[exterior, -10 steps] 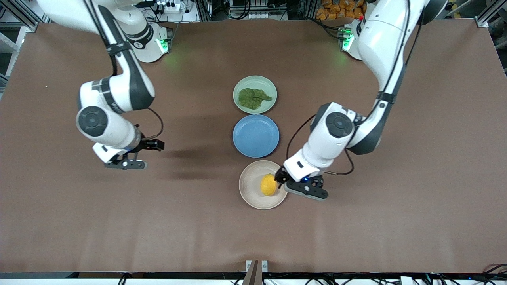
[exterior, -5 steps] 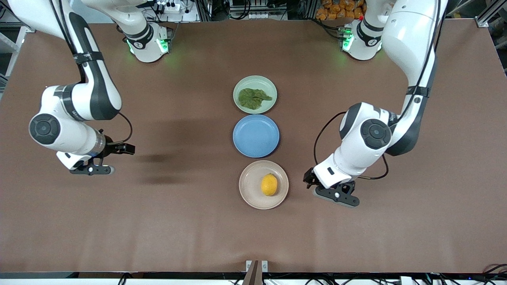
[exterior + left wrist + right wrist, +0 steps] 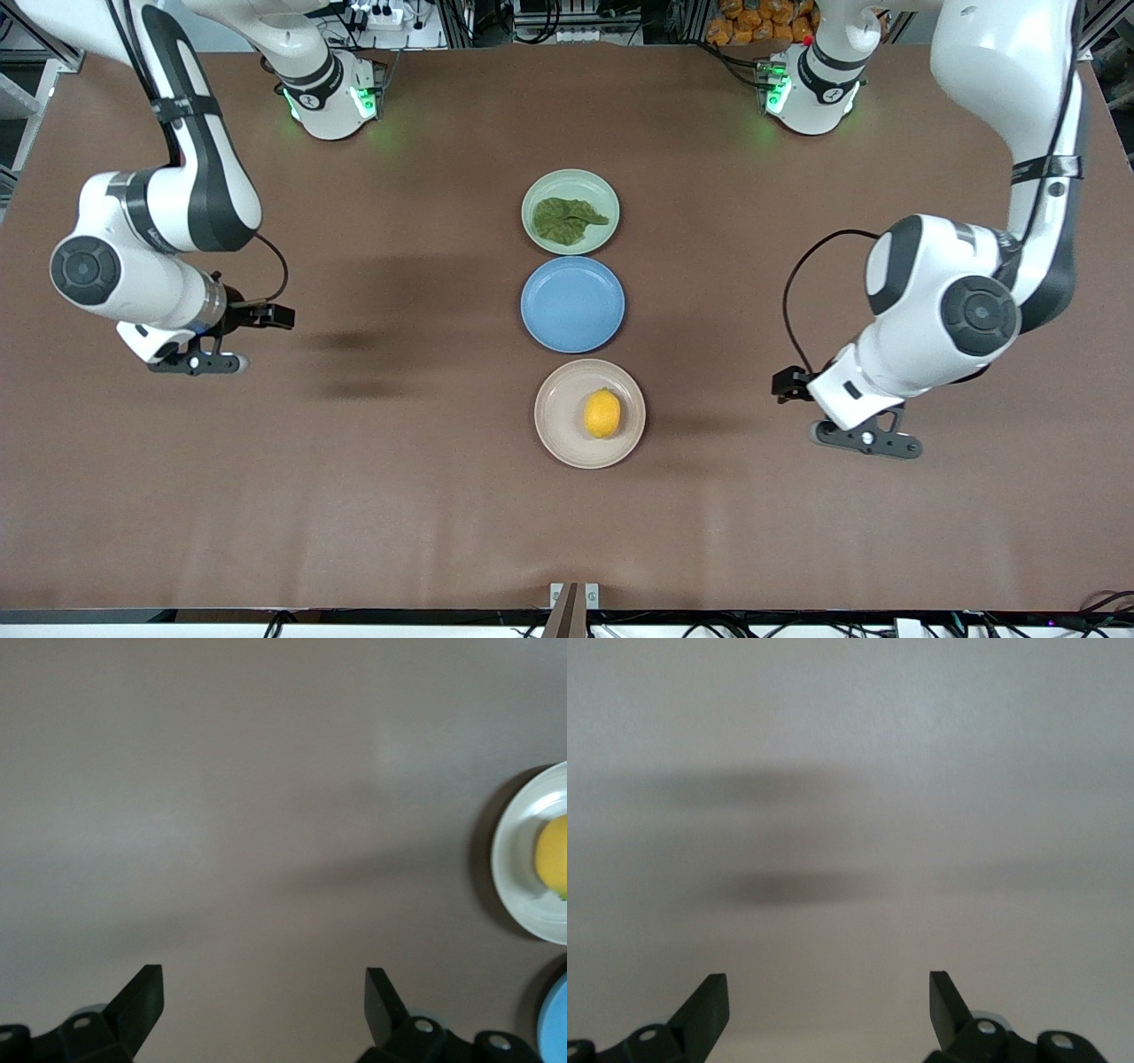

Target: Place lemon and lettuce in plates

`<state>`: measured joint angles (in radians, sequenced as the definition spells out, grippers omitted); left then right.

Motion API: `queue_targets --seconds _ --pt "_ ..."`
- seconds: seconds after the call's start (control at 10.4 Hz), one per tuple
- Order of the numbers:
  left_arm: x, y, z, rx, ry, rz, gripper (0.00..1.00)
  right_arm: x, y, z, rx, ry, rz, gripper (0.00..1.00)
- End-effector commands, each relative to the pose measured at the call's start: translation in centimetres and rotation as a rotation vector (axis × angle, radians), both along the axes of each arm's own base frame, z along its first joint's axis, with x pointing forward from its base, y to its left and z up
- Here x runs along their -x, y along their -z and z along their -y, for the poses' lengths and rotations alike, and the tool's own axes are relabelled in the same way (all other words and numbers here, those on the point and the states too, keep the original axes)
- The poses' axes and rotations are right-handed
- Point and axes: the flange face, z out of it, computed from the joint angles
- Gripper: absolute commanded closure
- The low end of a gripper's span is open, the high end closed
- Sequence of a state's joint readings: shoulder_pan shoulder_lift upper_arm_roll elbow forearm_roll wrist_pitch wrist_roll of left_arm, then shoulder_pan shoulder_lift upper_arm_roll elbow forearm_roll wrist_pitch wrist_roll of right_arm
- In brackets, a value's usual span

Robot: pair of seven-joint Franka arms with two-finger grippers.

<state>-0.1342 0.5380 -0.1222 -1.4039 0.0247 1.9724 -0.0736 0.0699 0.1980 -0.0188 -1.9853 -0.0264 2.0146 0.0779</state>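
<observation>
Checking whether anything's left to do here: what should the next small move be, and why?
Probably none beyond parking both arms: the lemon lies in the beige plate, the lettuce in the green plate, and the left gripper and right gripper are open over bare table.

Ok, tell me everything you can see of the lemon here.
The lemon is a small, oval, bright yellow fruit with a smooth, slightly glossy skin. It lies on its side in the beige plate, toward the edge at the left arm's end of the table. Only the plate touches it; neither pincer is near it.
</observation>
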Motion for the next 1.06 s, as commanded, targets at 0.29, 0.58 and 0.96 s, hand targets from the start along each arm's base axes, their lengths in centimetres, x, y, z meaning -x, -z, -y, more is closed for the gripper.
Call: queue_targets --seconds 0.29,0.58,0.96 --pt "2.0 -4.9 -3.8 -0.052 -0.030 -0.043 0.00 4.3 -6.2 -0.1 -0.005 -0.008 0.088 0.00" --pt "3.9 -9.5 -5.3 -0.070 -0.054 -0.056 0.00 1.5 -12.6 1.4 -0.001 0.003 0.217 0.00" --pt "7.1 -15.1 -7.1 -0.088 -0.100 -0.082 0.00 1.0 -21.9 2.2 0.001 0.028 0.250 0.00"
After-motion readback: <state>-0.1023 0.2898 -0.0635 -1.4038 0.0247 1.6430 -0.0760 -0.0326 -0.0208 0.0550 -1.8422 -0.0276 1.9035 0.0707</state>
